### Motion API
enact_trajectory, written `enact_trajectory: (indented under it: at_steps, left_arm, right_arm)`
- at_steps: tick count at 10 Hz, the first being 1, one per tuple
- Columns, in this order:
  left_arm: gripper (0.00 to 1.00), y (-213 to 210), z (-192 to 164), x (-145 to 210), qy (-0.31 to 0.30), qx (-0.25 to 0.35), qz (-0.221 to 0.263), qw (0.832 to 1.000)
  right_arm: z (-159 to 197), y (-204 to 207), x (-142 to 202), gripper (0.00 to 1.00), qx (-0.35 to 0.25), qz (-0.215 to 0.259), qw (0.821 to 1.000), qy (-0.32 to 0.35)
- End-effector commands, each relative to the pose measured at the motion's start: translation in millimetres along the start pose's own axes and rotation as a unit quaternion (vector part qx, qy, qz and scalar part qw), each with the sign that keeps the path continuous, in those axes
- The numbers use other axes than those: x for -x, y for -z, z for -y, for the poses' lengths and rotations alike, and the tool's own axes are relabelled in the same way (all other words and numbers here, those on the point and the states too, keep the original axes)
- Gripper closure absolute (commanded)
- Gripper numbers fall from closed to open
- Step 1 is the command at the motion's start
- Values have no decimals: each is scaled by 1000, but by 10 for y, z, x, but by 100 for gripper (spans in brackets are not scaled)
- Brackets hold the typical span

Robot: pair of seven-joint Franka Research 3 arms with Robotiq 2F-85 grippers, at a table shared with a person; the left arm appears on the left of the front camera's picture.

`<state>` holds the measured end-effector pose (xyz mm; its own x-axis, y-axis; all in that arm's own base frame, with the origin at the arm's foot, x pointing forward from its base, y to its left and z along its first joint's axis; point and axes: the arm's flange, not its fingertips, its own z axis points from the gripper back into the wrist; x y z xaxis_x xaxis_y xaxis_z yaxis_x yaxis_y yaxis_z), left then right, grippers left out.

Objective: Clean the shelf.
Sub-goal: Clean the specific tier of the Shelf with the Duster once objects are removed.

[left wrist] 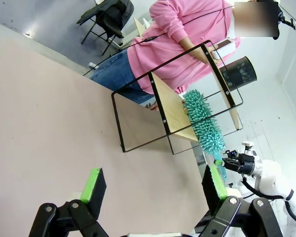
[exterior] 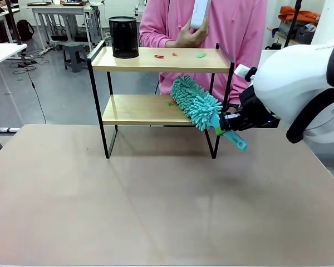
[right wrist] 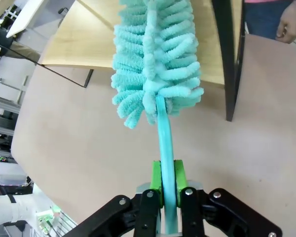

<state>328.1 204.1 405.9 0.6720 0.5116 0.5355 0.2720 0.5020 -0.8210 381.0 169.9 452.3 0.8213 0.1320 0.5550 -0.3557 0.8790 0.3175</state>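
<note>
Shelf (exterior: 156,65) stands upright, long axis left-right; duster (exterior: 195,103) slants up-left over lower board (exterior: 133,109).

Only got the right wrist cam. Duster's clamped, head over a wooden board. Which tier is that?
Observer: The lower one. The duster head is at the right end of the shelf lower board.
Operator: Anything on the top board?
Observer: A black mesh cup stands at its left end. Two small red scraps and a green scrap lie to the right of it.
Operator: Left arm?
Observer: The left gripper is open and hovers over the table, apart from the shelf.
</note>
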Motion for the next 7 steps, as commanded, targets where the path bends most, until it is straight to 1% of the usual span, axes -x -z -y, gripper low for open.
enact_trajectory:
  at_steps: [1, 2, 4, 6, 7]
  left_arm:
    - [0, 28, 8, 31, 10, 8, 11, 1000]
    - [0, 28, 8, 31, 10, 8, 11, 1000]
    - [0, 28, 8, 31, 10, 8, 11, 1000]
    - [0, 28, 8, 31, 10, 8, 11, 1000]
    - [0, 28, 8, 31, 10, 8, 11, 1000]
  right_arm:
    - [-68, 54, -91, 87, -1, 7, 1000, -1]
    - [-71, 64, -103, 87, -4, 6, 1000, -1]
    - [-101, 85, -125, 87, -28, -22, 999, -8]
    - [-144, 83, -146, 87, -84, -58, 994, -31]
    - [-151, 56, -150, 87, -110, -85, 989, -51]
